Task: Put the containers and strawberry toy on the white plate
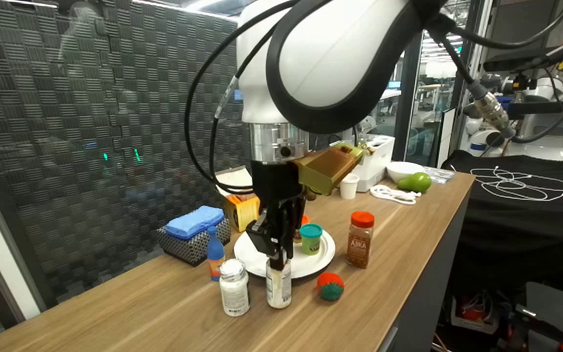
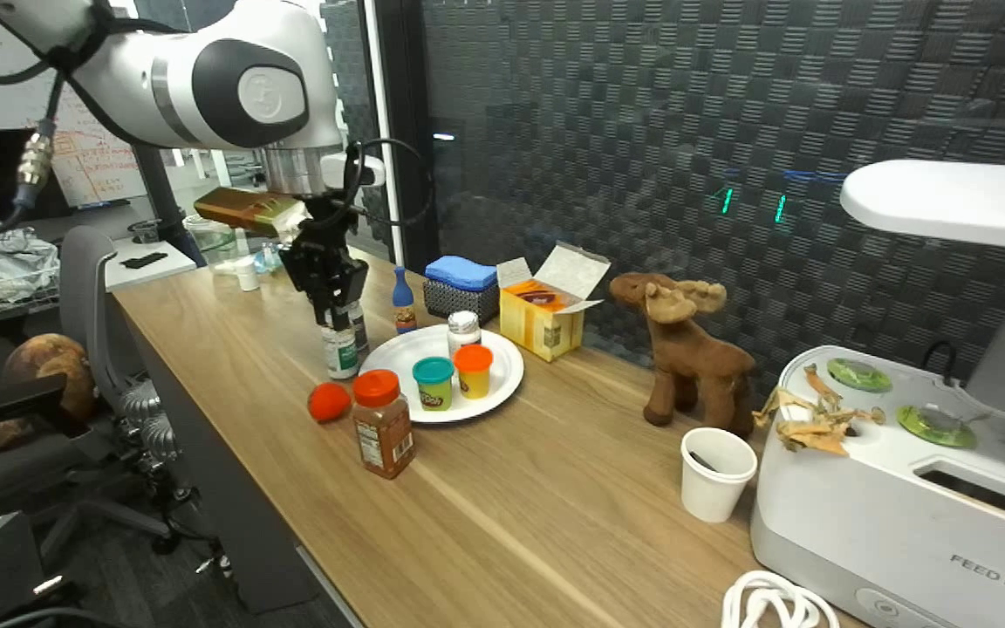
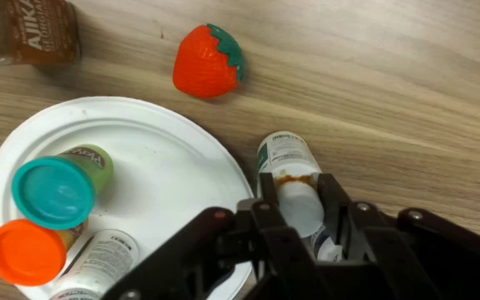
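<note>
Bottle (image 3: 286,153) in gripper (image 3: 297,182) is wht w/ brn neck stain.

Black gripper (image 2: 332,321) on white cylindrical bottle (image 2: 340,356); round red-orange toy (image 2: 329,402) between round white plate (image 2: 411,347) and open edge of wooden surface (image 2: 502,497).

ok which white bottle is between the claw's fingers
The brown-stained white bottle, closest to the strawberry toy. A second stands on the white plate; the third is near the blue bottle.

In an exterior view, three containers (image 2: 468,377) stand on the plate (image 2: 502,375), strawberry toy (image 2: 329,402) to its left
</note>
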